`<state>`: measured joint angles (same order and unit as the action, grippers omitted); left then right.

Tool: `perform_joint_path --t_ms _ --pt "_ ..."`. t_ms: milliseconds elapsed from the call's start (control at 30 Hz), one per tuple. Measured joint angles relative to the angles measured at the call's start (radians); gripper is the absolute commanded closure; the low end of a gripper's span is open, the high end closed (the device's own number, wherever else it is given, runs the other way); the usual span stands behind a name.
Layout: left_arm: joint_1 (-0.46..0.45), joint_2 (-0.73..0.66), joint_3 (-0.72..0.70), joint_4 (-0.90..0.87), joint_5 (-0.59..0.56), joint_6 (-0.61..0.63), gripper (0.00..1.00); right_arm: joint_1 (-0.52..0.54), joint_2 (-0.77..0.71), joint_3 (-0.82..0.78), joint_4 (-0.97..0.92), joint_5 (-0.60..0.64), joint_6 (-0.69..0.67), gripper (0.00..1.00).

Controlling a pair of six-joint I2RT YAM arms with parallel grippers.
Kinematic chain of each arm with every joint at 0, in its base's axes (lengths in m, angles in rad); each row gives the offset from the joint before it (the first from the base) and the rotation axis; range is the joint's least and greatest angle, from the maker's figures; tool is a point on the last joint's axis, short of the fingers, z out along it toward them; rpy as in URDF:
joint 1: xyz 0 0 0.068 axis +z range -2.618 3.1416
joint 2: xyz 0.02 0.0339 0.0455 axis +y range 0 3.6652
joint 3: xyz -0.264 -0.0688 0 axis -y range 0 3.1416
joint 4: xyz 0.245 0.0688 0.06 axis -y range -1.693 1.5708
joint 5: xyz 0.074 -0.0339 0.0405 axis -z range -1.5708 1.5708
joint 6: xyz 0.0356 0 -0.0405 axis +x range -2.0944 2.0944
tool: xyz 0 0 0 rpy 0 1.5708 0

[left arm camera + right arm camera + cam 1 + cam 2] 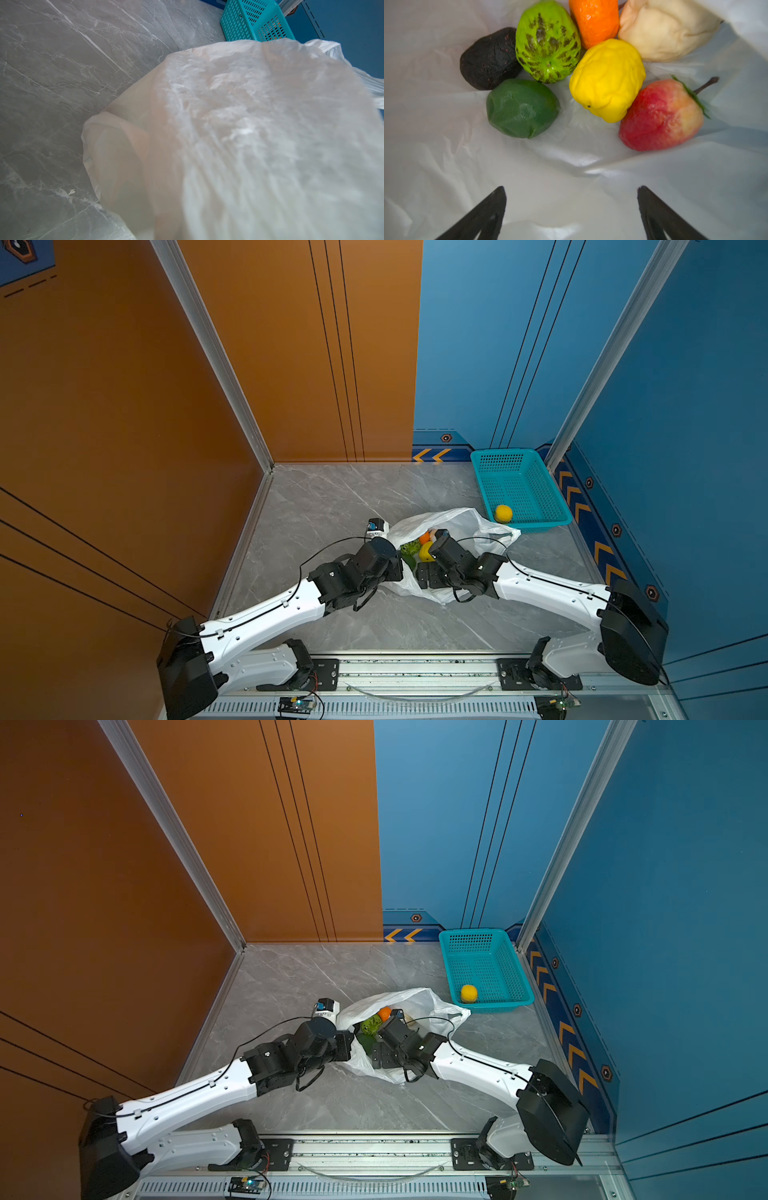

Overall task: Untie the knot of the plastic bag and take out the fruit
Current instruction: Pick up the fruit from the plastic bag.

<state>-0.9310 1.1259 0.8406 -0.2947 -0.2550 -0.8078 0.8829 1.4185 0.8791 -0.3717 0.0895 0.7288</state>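
The white plastic bag (453,518) lies mid-table with its mouth open; the knot is out of view. Inside lie several fruit: near-black (490,60), bright green (548,41), orange (595,20), cream (664,29), yellow (607,79), red (660,115) and dark green (522,108). My right gripper (572,188) hangs open inside the bag (550,166), short of the fruit and holding nothing. My left gripper (397,570) sits at the bag's left edge, shut on the film. In the left wrist view the bag (249,124) hides its jaws. One yellow-orange fruit (503,513) lies in the basket.
The teal perforated basket (505,452) stands at the back right corner by the blue wall; the left wrist view shows the basket (249,18) too. An orange wall bounds the left side. The grey marble tabletop (324,506) surrounds the bag. A metal rail (415,668) runs along the front.
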Motion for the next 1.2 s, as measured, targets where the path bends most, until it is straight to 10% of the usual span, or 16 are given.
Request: perform_joint_path --t_ms 867,1200 --pt "-0.001 0.023 -0.007 0.001 0.079 0.04 1.0 -0.099 0.279 0.012 0.338 0.152 0.247 0.17" --pt "-0.002 0.023 -0.009 0.007 0.085 0.04 1.0 -0.104 0.332 0.019 0.365 0.16 0.29 0.49"
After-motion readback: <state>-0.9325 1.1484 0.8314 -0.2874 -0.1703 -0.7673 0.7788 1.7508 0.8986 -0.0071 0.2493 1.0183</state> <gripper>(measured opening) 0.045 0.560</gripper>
